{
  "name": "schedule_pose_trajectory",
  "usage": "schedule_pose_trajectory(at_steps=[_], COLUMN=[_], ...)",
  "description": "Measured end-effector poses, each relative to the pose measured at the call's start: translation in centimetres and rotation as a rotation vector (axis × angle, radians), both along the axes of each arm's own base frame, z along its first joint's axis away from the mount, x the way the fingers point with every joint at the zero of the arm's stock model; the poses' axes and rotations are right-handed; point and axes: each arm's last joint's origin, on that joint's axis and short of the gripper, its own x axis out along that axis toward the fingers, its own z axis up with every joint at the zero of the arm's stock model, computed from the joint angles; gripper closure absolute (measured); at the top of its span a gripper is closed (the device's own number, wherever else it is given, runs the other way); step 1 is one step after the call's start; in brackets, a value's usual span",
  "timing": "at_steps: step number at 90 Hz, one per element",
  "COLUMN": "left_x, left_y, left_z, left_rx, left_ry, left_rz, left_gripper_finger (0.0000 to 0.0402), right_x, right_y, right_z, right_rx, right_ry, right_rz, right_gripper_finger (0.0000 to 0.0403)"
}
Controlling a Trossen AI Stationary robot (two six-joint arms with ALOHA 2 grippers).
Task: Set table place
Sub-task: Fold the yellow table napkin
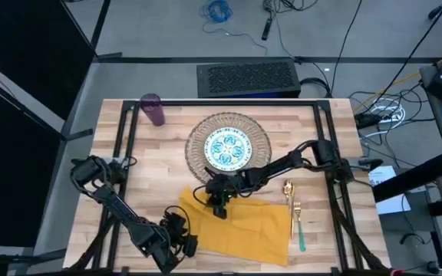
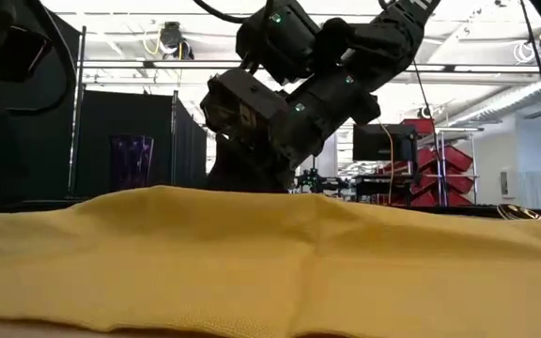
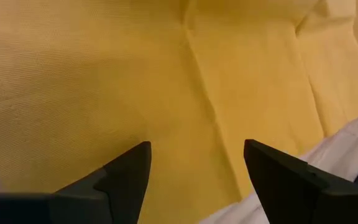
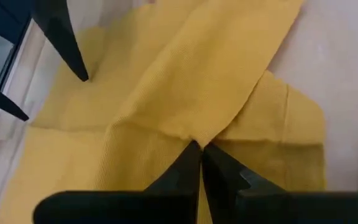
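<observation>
The mustard-yellow napkin (image 1: pixel 240 222) lies rumpled on the table's near middle. My right gripper (image 1: pixel 219 204) is shut on it near its far left part. My left gripper (image 3: pixel 196 146) stands open just over the napkin's near left part (image 1: pixel 184 239); whether it touches the cloth I cannot tell. The teal-patterned plate (image 1: pixel 227 147) sits on the round straw mat (image 1: pixel 259 130) beyond the napkin. The purple cup (image 1: pixel 153 110) stands at the far left. The gold fork and spoon (image 1: pixel 294 211) lie side by side to the right of the napkin. My right gripper pinches a raised fold of the napkin (image 4: pixel 194 138) between its two shut fingertips. It comes slanting down from the table's right side. The cloth rises to a ridge at the fingers, and the rest (image 4: pixel 73 124) lies spread on the table.
Black frame rails (image 1: pixel 121 146) run along the table's left and right sides. A dark box (image 1: pixel 245 78) sits behind the far edge. Bare wood lies to the left of the mat and napkin (image 1: pixel 156 172).
</observation>
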Motion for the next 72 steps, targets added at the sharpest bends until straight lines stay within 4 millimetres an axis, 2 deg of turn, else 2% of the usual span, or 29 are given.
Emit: schedule_pose_trajectory(at_steps=[17, 36, 54, 72], left_x=[0.3, 1.3, 2.0, 2.6], left_y=[0.1, 0.6, 0.3, -0.3], left_z=[0.0, 0.3, 0.4, -1.3], left_rx=[0.003, 0.02, 0.021, 0.028], left_ry=[-0.007, -0.05, -0.109, -0.094], left_rz=[-0.009, -0.014, -0.051, -0.11], left_gripper_finger=[0.0158, 0.0158, 0.0158, 0.0158], right_x=[-1.0, -2.1, -3.3, -3.7], right_y=[0.0, 0.8, 1.1, 1.8], right_z=[1.8, 5.9, 5.4, 5.2], right_rx=[-0.096, -0.161, -0.229, -0.266], right_ry=[0.051, 0.003, 0.123, 0.153], right_rz=[-0.062, -0.094, -0.147, -0.168], right_gripper_finger=[0.0403, 0.0403, 0.0403, 0.0403])
